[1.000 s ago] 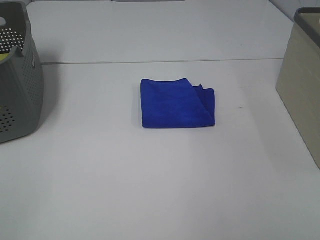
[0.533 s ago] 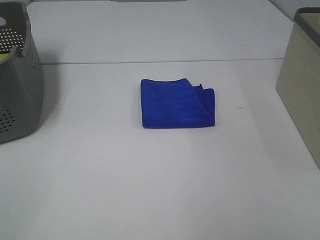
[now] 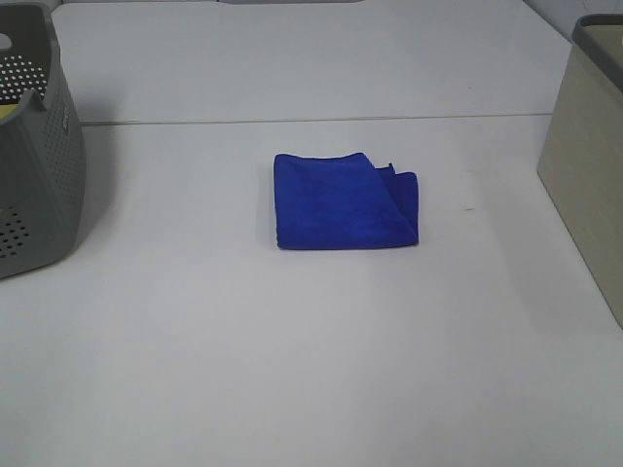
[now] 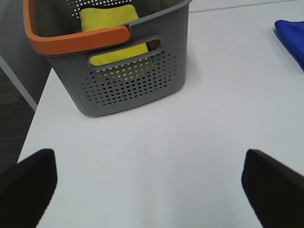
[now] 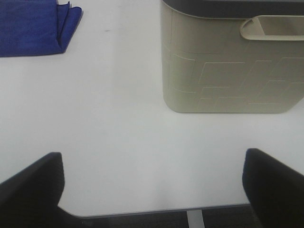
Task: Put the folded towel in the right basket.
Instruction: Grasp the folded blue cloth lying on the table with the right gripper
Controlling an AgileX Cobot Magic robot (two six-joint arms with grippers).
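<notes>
Blue is the colour of the folded cloth towel (image 3: 346, 201), which is laid flat near the middle of the white desk (image 3: 292, 370), well apart from both baskets. Its loose folded layers are seen on the side that faces the right basket. At the left of the exterior high view a grey perforated plastic basket (image 3: 39, 165) is placed. Its orange handle (image 4: 78, 40) and a yellow cloth (image 4: 111, 21) lying inside it are shown by the left wrist view. At the right edge of the exterior high view the beige rectangular basket with a dark rim (image 3: 589, 165) is found. The towel is not yet in it, and a stretch of bare desk is seen between the two. The inside of the beige basket cannot be seen.

The left pincer (image 4: 151, 185) is held above the desk near the grey basket, with its two dark fingers (image 4: 28, 183) spread wide apart and only the desk between them. The right pincer (image 5: 152, 187) is held above the near edge of the desk, close to the beige basket. Its fingers are spread wide as well, and no object is gripped.
</notes>
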